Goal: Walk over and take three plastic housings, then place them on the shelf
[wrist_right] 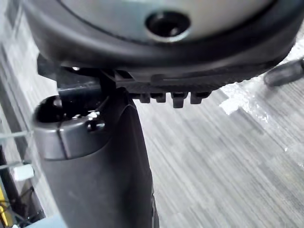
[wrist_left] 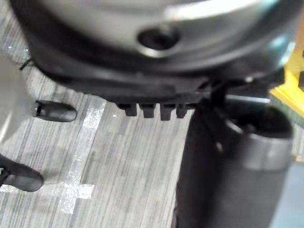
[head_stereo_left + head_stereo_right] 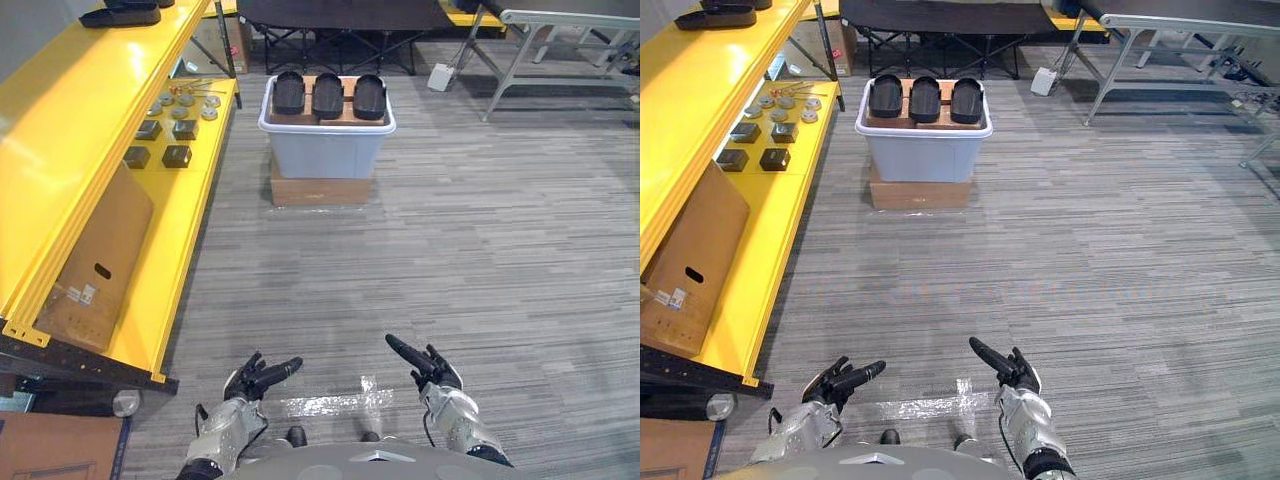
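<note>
Atop the grey bin [image 3: 325, 155], across its rim: three plastic housings [image 3: 328, 95] in a row. I judge them light, rigid, slick; grasp across the narrow sides. Fingers straight, holding nothing: left hand [image 3: 250, 382], right hand [image 3: 432, 372].

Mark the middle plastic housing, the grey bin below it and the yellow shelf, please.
middle plastic housing [image 3: 328, 96], left eye view, on its dark top face.
grey bin [image 3: 325, 155], left eye view, on its front wall.
yellow shelf [image 3: 95, 105], left eye view, on the bare upper board.
</note>
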### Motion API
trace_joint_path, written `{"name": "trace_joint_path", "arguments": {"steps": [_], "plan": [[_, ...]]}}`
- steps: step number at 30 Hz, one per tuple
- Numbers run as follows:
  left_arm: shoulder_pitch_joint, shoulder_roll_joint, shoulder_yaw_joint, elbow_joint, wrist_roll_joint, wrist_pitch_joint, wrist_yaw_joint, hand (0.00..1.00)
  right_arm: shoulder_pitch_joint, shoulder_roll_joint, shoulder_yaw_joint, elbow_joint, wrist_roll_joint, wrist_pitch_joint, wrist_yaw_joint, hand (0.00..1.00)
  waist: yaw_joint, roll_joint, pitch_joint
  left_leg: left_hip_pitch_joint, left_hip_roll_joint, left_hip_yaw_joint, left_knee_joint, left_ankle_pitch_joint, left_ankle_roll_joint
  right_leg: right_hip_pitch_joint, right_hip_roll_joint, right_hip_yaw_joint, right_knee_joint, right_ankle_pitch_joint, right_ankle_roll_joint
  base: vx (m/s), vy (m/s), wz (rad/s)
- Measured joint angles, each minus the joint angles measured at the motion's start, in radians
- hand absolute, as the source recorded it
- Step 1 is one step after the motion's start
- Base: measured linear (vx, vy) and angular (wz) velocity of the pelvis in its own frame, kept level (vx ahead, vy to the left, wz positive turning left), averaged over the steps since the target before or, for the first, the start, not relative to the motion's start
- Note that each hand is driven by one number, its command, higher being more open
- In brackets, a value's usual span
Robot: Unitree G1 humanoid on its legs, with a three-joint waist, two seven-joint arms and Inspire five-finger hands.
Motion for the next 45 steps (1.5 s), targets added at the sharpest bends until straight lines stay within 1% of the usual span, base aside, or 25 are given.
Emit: {"name": "trace_joint_path", "arguments": {"steps": [6,8,10,11,12,13,16,17,18,19,21,24,25,27,28,30,32,34,36,38,39,42,43,44,45], "plan": [[0.065,-0.017,0.006,-0.068,-0.028,-0.070,0.024,1.00,0.041,0.017,-0.001,-0.004,0.074,-0.003,0.002,1.00,0.004,0.001,0.001,0.000,0.003,0.012,-0.001,-0.002,0.000,-0.024,-0.006,0.003,0.049,-0.010,-0.006,-0.08,-0.001,-0.05],[0.065,-0.017,0.005,-0.116,-0.034,-0.087,0.019,1.00,0.051,0.027,-0.011,-0.009,0.074,-0.027,-0.003,1.00,0.020,-0.008,0.015,-0.013,-0.002,0.019,0.004,-0.016,0.035,-0.099,-0.041,0.000,0.200,-0.070,0.003,-0.10,0.025,0.02],[0.068,-0.020,0.005,-0.142,-0.035,-0.089,0.018,1.00,0.053,0.026,-0.010,-0.009,0.074,-0.035,-0.006,1.00,0.023,-0.007,0.022,-0.025,0.009,0.034,0.022,-0.026,0.052,-0.179,-0.065,-0.006,0.354,-0.077,0.008,-0.07,0.035,-0.04],[0.076,-0.020,0.004,-0.168,-0.035,-0.099,0.012,1.00,0.052,0.028,0.002,-0.011,0.074,-0.052,-0.008,1.00,0.032,-0.012,0.030,-0.034,0.014,0.053,0.038,-0.030,0.065,-0.263,-0.103,-0.019,0.517,-0.074,-0.002,-0.07,0.060,-0.25],[0.089,-0.021,0.005,-0.198,-0.036,-0.107,0.010,1.00,0.051,0.028,0.017,-0.012,0.074,-0.066,-0.007,1.00,0.037,-0.017,0.052,-0.024,0.013,0.062,0.049,-0.035,0.074,-0.335,-0.150,-0.053,0.660,-0.065,-0.039,-0.04,0.057,-0.24],[0.094,-0.019,0.004,-0.206,-0.038,-0.108,0.010,1.00,0.054,0.027,0.019,-0.013,0.074,-0.069,-0.005,1.00,0.036,-0.021,0.055,-0.019,0.014,0.062,0.054,-0.039,0.076,-0.353,-0.163,-0.066,0.701,-0.076,-0.044,0.03,0.048,-0.12],[0.093,-0.009,0.003,-0.235,-0.043,-0.107,0.010,1.00,0.092,0.027,0.022,-0.086,0.072,-0.085,0.001,1.00,0.018,-0.008,0.065,-0.024,0.061,0.048,0.100,-0.069,0.065,-0.360,-0.105,-0.049,0.545,-0.091,-0.022,0.08,0.003,0.02],[0.084,-0.008,0.001,-0.246,-0.061,-0.108,0.005,1.00,0.103,0.027,0.023,-0.102,0.069,-0.086,0.005,1.00,0.017,-0.002,0.069,-0.025,0.077,0.045,0.105,-0.073,0.058,-0.358,-0.066,-0.025,0.438,-0.077,-0.006,0.11,-0.035,0.06],[0.055,-0.007,-0.003,-0.247,-0.076,-0.107,-0.006,1.00,0.123,0.027,0.025,-0.121,0.067,-0.086,0.005,1.00,0.017,0.000,0.072,-0.026,0.088,0.032,0.106,-0.079,0.048,-0.351,-0.026,0.013,0.264,-0.039,0.039,0.21,-0.095,0.20],[0.028,-0.004,-0.004,-0.248,-0.079,-0.108,-0.019,1.00,0.139,0.028,0.029,-0.120,0.065,-0.084,-0.001,1.00,0.014,-0.012,0.078,-0.022,0.086,0.019,0.110,-0.087,0.035,-0.351,-0.016,0.047,0.134,0.017,0.054,0.22,-0.122,0.29],[0.008,0.002,-0.006,-0.249,-0.079,-0.111,-0.035,1.00,0.166,0.033,0.032,-0.117,0.042,-0.080,-0.014,1.00,0.014,-0.039,0.091,0.005,0.073,0.013,0.130,-0.121,0.009,-0.349,-0.035,0.084,0.090,0.032,0.071,0.26,-0.203,0.26],[0.012,0.008,-0.025,-0.249,-0.079,-0.110,-0.033,1.00,0.194,0.028,0.032,-0.098,0.027,-0.076,-0.010,1.00,0.016,-0.037,0.084,0.020,0.104,-0.005,0.257,-0.243,-0.037,-0.333,-0.035,0.101,0.153,0.027,-0.027,0.36,-0.311,0.16],[0.016,-0.003,-0.028,-0.240,-0.081,-0.110,-0.027,1.00,0.184,0.006,0.030,-0.078,0.023,-0.068,-0.001,1.00,0.017,0.003,0.061,0.008,0.155,-0.002,0.319,-0.299,-0.057,-0.361,-0.007,0.086,0.255,0.019,-0.069,0.35,-0.263,0.01],[0.027,-0.010,-0.031,-0.224,-0.112,-0.109,-0.020,1.00,0.174,-0.046,0.051,-0.067,-0.046,-0.067,0.011,1.00,0.013,0.043,0.021,-0.022,0.228,0.022,0.472,-0.341,-0.077,-0.366,0.031,0.051,0.316,0.010,-0.098,0.54,-0.333,0.06],[0.017,-0.031,-0.031,-0.194,-0.124,-0.109,-0.013,1.00,0.123,-0.081,0.062,-0.024,-0.092,-0.066,0.013,1.00,0.021,0.081,0.034,-0.180,0.352,0.072,0.855,-0.267,-0.047,-0.301,0.090,0.046,0.286,-0.017,-0.140,0.51,-0.301,0.04],[0.036,-0.049,-0.030,-0.189,-0.146,-0.104,-0.010,1.00,0.103,-0.088,0.058,-0.025,-0.093,-0.067,0.020,1.00,0.021,0.084,0.051,-0.259,0.389,0.057,1.027,-0.261,-0.052,-0.202,0.126,0.046,0.225,-0.017,-0.162,0.60,-0.302,-0.06],[0.052,-0.060,-0.031,-0.192,-0.148,-0.102,-0.015,1.00,0.086,-0.090,0.059,-0.026,-0.126,-0.067,0.020,1.00,0.030,0.066,0.063,-0.312,0.336,0.057,1.002,-0.273,-0.072,-0.093,0.128,0.046,0.159,-0.021,-0.174,0.54,-0.231,-0.10],[0.053,-0.069,-0.033,-0.204,-0.148,-0.102,-0.022,1.00,0.064,-0.093,0.061,-0.034,-0.134,-0.083,0.018,1.00,0.052,0.057,0.067,-0.379,0.253,0.073,0.810,-0.262,-0.079,-0.033,0.128,0.057,0.092,-0.023,-0.176,0.37,-0.126,-0.16],[0.059,-0.084,-0.033,-0.222,-0.148,-0.103,-0.022,1.00,0.031,-0.095,0.066,-0.044,-0.168,-0.086,0.000,1.00,0.068,0.065,0.078,-0.425,0.147,0.102,0.404,-0.120,-0.090,0.008,0.134,0.070,0.043,-0.031,-0.170,0.42,-0.047,-0.14],[0.069,-0.088,-0.037,-0.238,-0.147,-0.102,-0.022,1.00,0.019,-0.102,0.079,-0.052,-0.168,-0.086,-0.018,1.00,0.084,0.095,0.112,-0.433,0.136,0.075,0.237,-0.033,-0.122,0.084,0.167,0.089,0.007,-0.052,-0.141,0.38,0.031,-0.22],[0.073,-0.088,-0.038,-0.238,-0.147,-0.096,-0.021,1.00,0.025,-0.104,0.092,-0.054,-0.168,-0.085,-0.026,1.00,0.085,0.111,0.115,-0.444,0.139,0.057,0.215,-0.016,-0.119,0.138,0.190,0.089,-0.009,-0.080,-0.133,0.33,0.082,-0.07],[0.087,-0.086,-0.031,-0.246,-0.147,-0.085,-0.034,1.00,0.050,-0.114,0.110,-0.053,-0.167,-0.074,-0.029,1.00,0.089,0.131,0.110,-0.432,0.161,0.103,0.203,0.044,-0.065,0.186,0.191,0.109,0.059,-0.213,-0.090,0.37,0.191,-0.11],[0.085,-0.080,-0.019,-0.252,-0.147,-0.066,-0.034,1.00,0.050,-0.112,0.108,-0.046,-0.167,-0.067,-0.028,1.00,0.089,0.094,0.102,-0.435,0.140,0.145,0.230,0.117,-0.003,0.172,0.137,0.102,0.127,-0.285,-0.060,0.44,0.247,-0.09],[0.088,-0.071,-0.016,-0.263,-0.146,-0.056,-0.034,1.00,0.051,-0.107,0.107,-0.039,-0.168,-0.065,-0.027,1.00,0.094,0.063,0.091,-0.430,0.111,0.164,0.245,0.128,0.014,0.163,0.097,0.094,0.157,-0.317,-0.026,0.61,0.263,-0.10],[0.078,-0.053,-0.022,-0.268,-0.140,-0.057,-0.045,1.00,0.054,-0.101,0.095,-0.030,-0.168,-0.067,-0.018,1.00,0.097,0.039,0.074,-0.417,0.065,0.173,0.247,0.139,0.048,0.096,0.029,0.078,0.369,-0.358,0.047,0.43,0.155,-0.05]]}}
